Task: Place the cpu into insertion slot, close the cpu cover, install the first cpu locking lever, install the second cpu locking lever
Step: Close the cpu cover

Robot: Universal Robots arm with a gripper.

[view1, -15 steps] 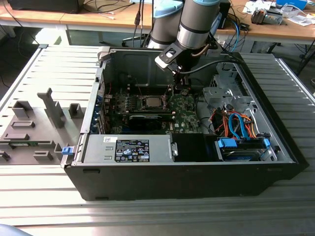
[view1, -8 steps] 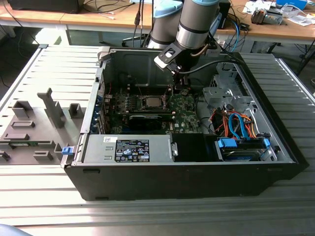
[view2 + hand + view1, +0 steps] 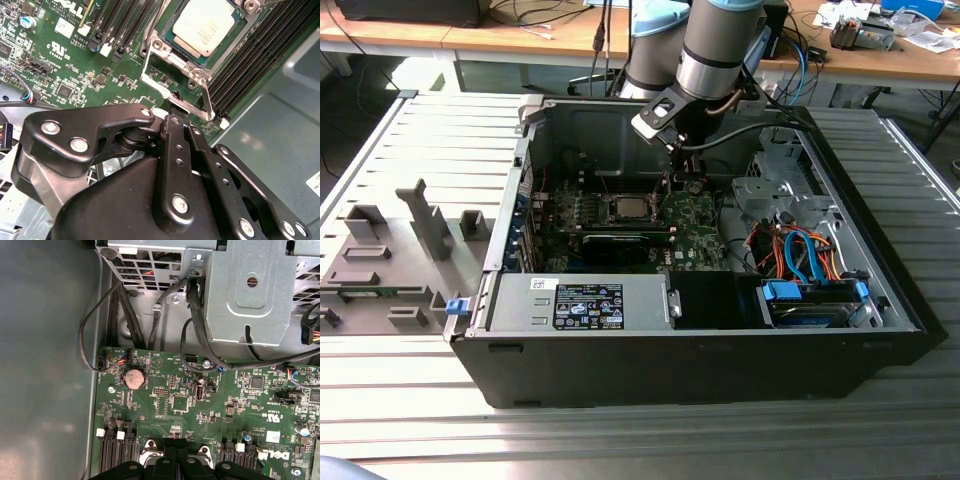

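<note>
Closest to the lens in both wrist views is the black gripper (image 3: pixel 175 112) linkage. Its fingers are drawn in narrow, with the tips meeting at the free edge of the cpu cover (image 3: pixel 155 82); it looks like a pinch on that edge, but the fingers are shut on nothing. The cover is not down. It stands tilted up off the board, hinged just beside the socket, and green motherboard (image 3: pixel 75 70) shows through its window. The cpu (image 3: pixel 207 24) is already seated, silver top up, flat inside the insertion slot (image 3: pixel 187 56) with memory slots (image 3: pixel 260 50) either side. In the exterior view the arm reaches down into the open computer case (image 3: pixel 720 350), gripper low over the board just to the exterior view's right of the cpu. Progress: step one looks done, chip in the socket. The cover close is in hand but not finished, as the plate is still raised. Both locking levers are left by my read, and I can't make out their position clearly. Roughly a quarter through.
</note>
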